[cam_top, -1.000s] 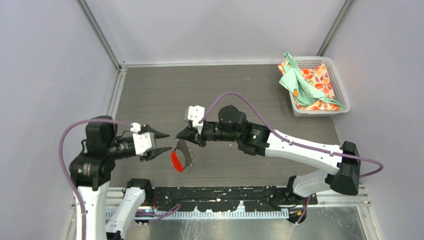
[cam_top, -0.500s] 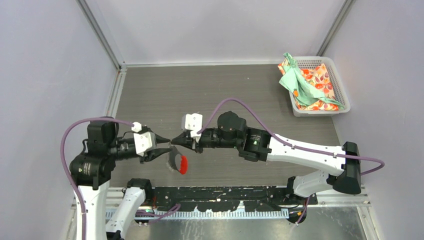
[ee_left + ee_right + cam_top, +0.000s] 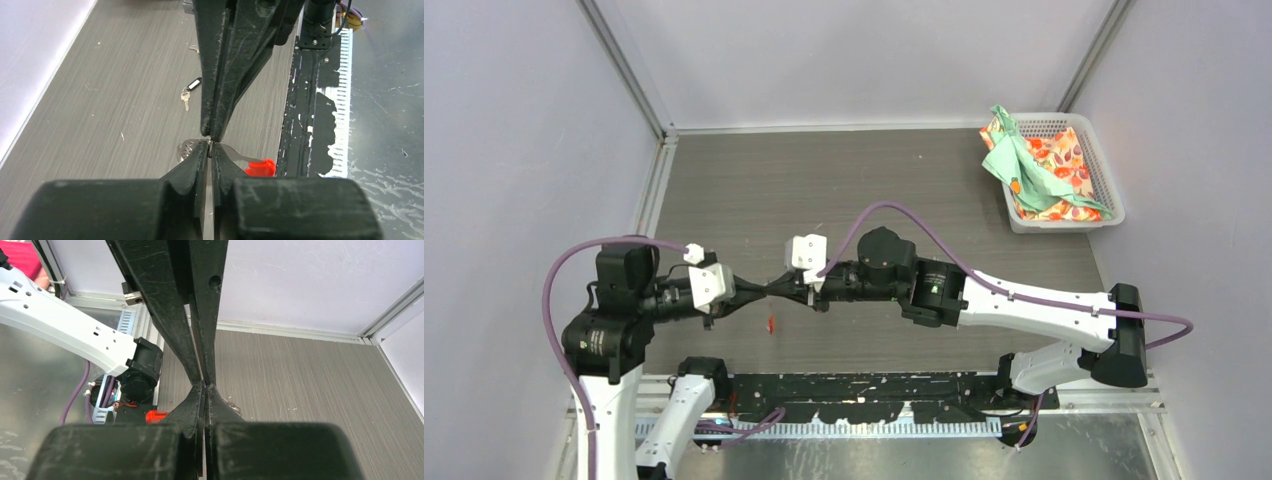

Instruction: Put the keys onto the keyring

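Note:
My two grippers meet tip to tip above the near part of the table. The left gripper (image 3: pixel 764 289) (image 3: pixel 210 146) and the right gripper (image 3: pixel 782 287) (image 3: pixel 205 386) are both shut on the keyring's thin metal loop. The keyring (image 3: pixel 186 149) hangs under the tips, its red tab (image 3: pixel 771 323) (image 3: pixel 260 167) (image 3: pixel 156 416) pointing down toward the near edge. In the left wrist view the right gripper's fingers (image 3: pixel 220 75) come in from above. A silver key with a black tag (image 3: pixel 191 86) lies flat on the table beyond them. I see no key with a green tag.
A white basket (image 3: pixel 1106 195) holding a green cloth and a flowered cloth (image 3: pixel 1034 165) stands at the far right corner. A black mounting rail (image 3: pixel 874 395) runs along the near table edge. Grey walls enclose the table (image 3: pixel 754 180) on three sides.
The right gripper carried the hanging keyring leftward to the left gripper. The left gripper's jaws stood open, then closed on the loop. The red tab swung under the tips.

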`<state>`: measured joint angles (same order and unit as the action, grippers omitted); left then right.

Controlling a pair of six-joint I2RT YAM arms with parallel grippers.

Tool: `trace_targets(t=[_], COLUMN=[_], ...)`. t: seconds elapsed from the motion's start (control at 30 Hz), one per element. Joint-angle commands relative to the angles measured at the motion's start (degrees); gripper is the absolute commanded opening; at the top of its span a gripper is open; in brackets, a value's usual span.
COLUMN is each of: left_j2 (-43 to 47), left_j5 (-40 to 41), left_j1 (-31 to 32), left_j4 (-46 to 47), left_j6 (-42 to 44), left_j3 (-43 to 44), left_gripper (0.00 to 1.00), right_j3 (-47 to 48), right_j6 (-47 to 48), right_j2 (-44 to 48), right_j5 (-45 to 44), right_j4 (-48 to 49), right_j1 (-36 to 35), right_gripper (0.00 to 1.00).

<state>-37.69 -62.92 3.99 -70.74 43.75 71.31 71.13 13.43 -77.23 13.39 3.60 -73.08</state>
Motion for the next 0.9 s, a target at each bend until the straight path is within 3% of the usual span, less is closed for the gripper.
trace_targets(t=[0.0, 0.07, 0.17, 0.27, 0.33, 0.47, 0.63, 0.77, 0.87], left_j2=[-0.42, -0.29, 0.25, 1.33, 2.71, 7.32, 12.75, 13.04, 11.76], left_j5=[-1.41, -1.33, -1.45, -1.91, -2.70, -4.84, -9.70, -12.72, -13.33], left_j1=[-0.20, -0.19, -0.20, -0.16, -0.13, -0.15, -0.21, -0.18, -0.20], left_j4=[-0.17, 0.87, 2.22, 2.84, 4.13, 13.06, 23.86, 25.08, 25.92], left_j6=[0.11, 0.15, 0.75, 4.44, 7.79, 8.60, 17.38, 27.61, 29.46], left_j3=[-0.09, -0.26, -0.87, -1.63, -2.68, -6.87, -12.54, -13.35, -12.14], left_gripper=[0.01, 0.00, 0.00, 0.00, 0.00, 0.00, 0.00, 0.00, 0.00], right_j3=[3.57, 4.10, 4.30, 4.11, 3.89, 1.84, -0.31, 0.07, 0.67], right_j6=[0.47, -0.29, -2.17, -3.66, -3.95, -3.66, -2.21, -0.45, 1.02], right_j2=[2.27, 2.14, 2.59, 4.42, 6.16, 11.43, 14.55, 13.69, 13.01], right_j5=[-0.34, 1.04, 1.81, 1.05, -0.07, -2.81, -4.78, -4.10, -2.87], right_j4=[2.47, 2.31, 2.45, 2.09, 0.14, -2.28, -5.46, -7.85, -9.81], right_j1=[-0.64, -0.70, -0.73, -0.70, -0.62, -0.58, -0.52, -0.57, -0.51], right_gripper=[0.01, 0.04, 0.19, 0.27, 0.43, 0.56, 0.57, 0.56, 0.54])
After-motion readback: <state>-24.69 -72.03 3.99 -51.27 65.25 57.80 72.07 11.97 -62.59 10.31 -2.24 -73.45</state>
